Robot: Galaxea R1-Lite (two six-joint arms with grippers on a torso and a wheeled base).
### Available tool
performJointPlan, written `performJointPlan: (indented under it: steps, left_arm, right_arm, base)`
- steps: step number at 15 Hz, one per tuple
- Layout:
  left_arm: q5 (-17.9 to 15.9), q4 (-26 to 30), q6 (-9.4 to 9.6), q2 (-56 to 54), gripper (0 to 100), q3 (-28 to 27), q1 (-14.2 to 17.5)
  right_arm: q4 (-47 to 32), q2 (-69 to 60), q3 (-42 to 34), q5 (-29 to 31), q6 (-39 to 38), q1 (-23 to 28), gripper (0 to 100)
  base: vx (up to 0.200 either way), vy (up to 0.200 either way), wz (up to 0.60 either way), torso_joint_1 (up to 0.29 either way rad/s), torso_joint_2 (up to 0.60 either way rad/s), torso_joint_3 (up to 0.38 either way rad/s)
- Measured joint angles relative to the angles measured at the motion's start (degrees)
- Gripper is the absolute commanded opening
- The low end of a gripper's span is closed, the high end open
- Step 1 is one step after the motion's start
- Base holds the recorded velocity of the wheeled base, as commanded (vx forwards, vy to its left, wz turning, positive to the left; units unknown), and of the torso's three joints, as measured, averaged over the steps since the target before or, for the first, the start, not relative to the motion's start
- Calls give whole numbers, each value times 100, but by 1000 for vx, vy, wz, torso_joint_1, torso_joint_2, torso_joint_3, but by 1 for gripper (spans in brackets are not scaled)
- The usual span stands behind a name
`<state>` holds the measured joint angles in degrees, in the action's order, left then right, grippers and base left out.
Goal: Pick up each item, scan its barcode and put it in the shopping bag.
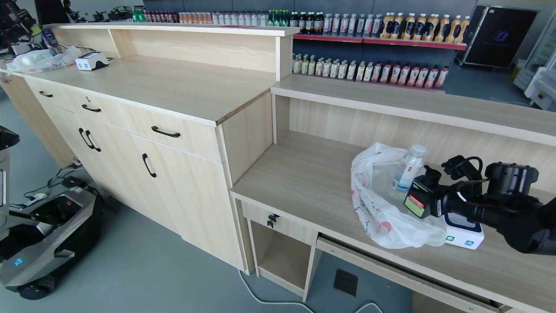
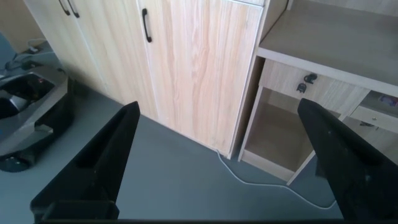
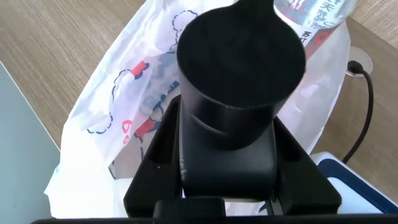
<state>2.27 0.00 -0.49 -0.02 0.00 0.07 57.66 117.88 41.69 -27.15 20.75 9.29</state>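
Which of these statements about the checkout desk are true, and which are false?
1. The right gripper holds a dark container over the shopping bag. True.
2. The clear bottle lies flat on the ground. False: it stands upright on the desk, at the bag.
3. The left gripper is open above the floor. True.
4. The shopping bag is black. False: it is white with printed figures.

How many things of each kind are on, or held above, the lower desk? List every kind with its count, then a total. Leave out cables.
Plastic bag: 1
Clear bottle: 1
White scanner box: 1
Black container, held: 1
Total: 4
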Motion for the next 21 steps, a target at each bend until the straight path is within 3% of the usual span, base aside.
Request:
performJointPlan:
  steps: [19, 20, 21]
  left_arm:
    - [-2, 0, -2, 0, 100, 0, 0]
    - [-2, 0, 0, 0, 100, 0, 0]
    - [0, 0, 0, 0, 100, 0, 0]
  right_arm:
    - [294, 946, 338, -213, 262, -34, 0]
    - [291, 981, 338, -211, 257, -56, 100]
    - [294, 1005, 340, -211, 256, -63, 100]
  base:
    - [0, 0, 0, 0, 0, 0]
    - [0, 0, 0, 0, 0, 0]
    - [0, 0, 0, 0, 0, 0]
